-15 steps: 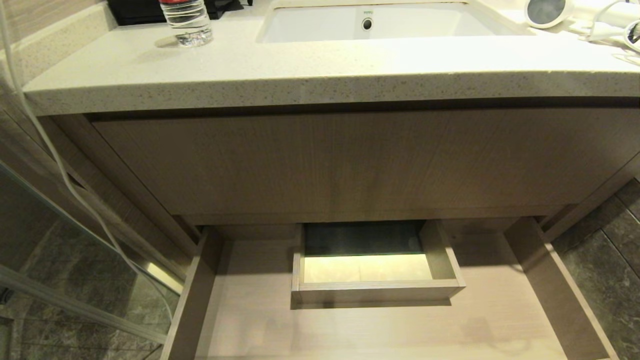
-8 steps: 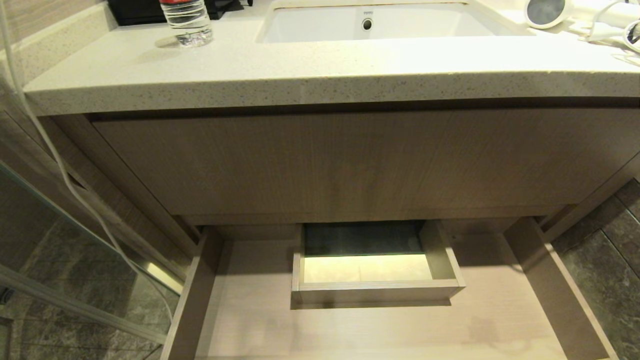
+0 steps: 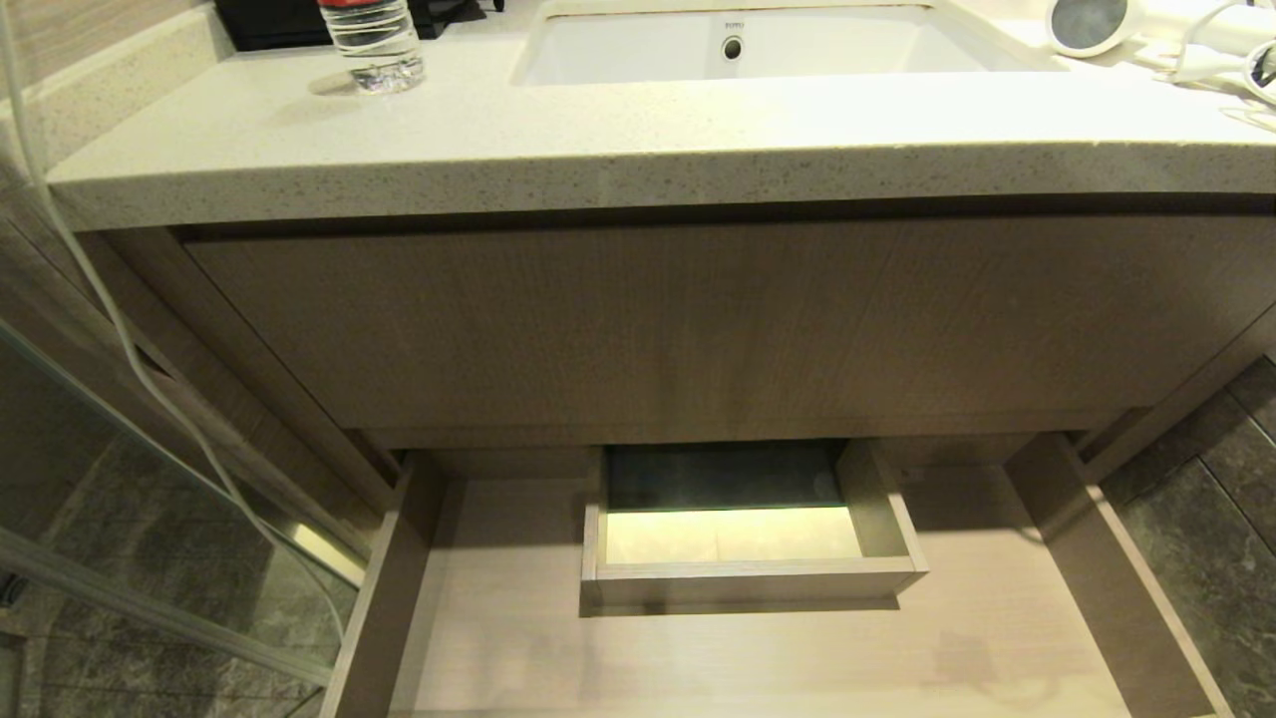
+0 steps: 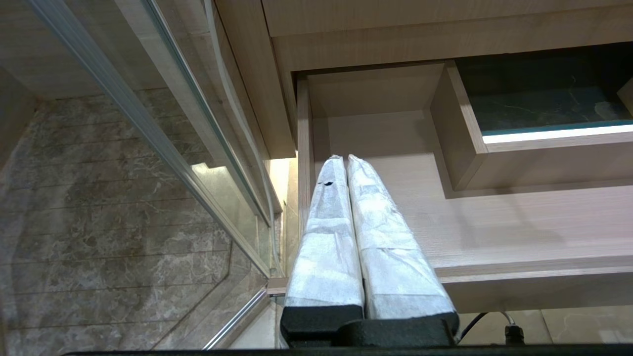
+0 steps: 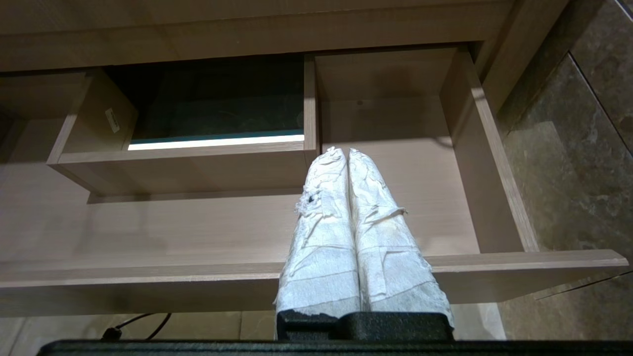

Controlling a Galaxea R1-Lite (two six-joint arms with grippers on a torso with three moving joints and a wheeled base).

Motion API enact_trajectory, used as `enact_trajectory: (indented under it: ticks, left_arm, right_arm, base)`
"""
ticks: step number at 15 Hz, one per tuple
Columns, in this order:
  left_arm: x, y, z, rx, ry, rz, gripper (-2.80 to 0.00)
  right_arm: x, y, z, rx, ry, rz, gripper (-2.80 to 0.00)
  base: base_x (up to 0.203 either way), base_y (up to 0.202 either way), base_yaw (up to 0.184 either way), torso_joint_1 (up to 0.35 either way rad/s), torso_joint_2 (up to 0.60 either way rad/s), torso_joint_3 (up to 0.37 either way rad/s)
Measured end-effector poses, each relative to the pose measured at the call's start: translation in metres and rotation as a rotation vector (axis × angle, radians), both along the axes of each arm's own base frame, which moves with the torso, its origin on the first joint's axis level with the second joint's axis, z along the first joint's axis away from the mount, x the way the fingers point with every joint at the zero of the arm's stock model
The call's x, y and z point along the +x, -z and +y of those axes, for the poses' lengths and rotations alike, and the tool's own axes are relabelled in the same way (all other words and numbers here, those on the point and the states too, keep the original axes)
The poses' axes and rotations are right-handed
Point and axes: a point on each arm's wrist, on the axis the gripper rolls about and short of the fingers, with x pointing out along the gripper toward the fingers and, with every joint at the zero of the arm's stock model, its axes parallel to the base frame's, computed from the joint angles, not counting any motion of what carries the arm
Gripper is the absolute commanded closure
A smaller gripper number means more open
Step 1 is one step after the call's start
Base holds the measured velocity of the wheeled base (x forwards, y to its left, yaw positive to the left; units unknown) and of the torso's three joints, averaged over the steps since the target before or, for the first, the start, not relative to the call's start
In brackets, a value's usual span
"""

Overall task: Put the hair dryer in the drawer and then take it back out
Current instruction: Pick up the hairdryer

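Drawer open, dryer already back out — nothing has shifted over the last second.

Dryer (image 3: 1102, 22) lies on the table (image 3: 638, 140) at the far right corner, right of the sink (image 3: 738, 45); drawer (image 3: 498, 638) is pulled out and empty, so the task reads as finished. Left claw (image 4: 342, 160) and right claw (image 5: 342, 152) both hang low over the drawer's front edge, fingers pressed together, holding nothing — neither shows in the head view.

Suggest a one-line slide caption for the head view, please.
Drawer pulled open and bare below the vanity; hair dryer on the countertop beside the sink; neither claw visible.
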Motion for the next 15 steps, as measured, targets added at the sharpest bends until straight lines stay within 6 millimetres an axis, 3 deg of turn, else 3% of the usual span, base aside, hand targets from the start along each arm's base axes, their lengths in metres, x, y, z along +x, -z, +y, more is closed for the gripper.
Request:
enact_trajectory:
  ticks: [15]
  left_arm:
    - [0.0001, -0.0002, 0.0001, -0.025, -0.004, -0.003, 0.00]
  right_arm:
    - [0.0000, 0.0003, 0.0000, 0.002, 0.000, 0.003, 0.00]
  base:
    - [0.000, 0.000, 0.000, 0.000, 0.00, 0.000]
